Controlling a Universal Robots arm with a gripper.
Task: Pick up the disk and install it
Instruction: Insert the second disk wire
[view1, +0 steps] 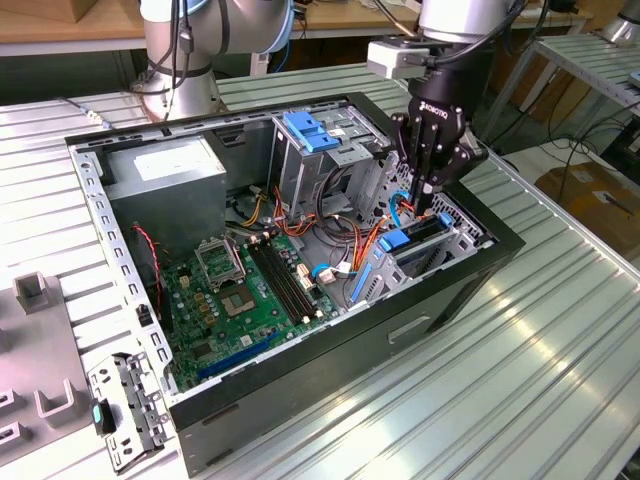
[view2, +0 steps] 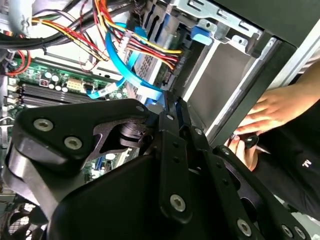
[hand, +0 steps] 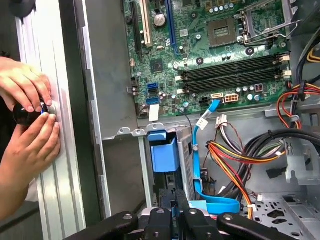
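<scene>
Black gripper (hand: 175, 212) fingers sit close together in both wrist views, at the blue cable above the disk (view1: 420, 240). Disk stands on edge in the drive bay at the computer case's (view1: 300, 400) front corner: blue rails, grey metal body. Beyond it, blue cable (hand: 200, 165), orange wires, green motherboard (view1: 240, 300). Two hands (hand: 27, 120) rest on the table (view1: 520, 360) beside the case.

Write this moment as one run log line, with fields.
gripper: inside case, at drive bay | disk: upright in bay, below gripper | hands: on table beside case
</scene>
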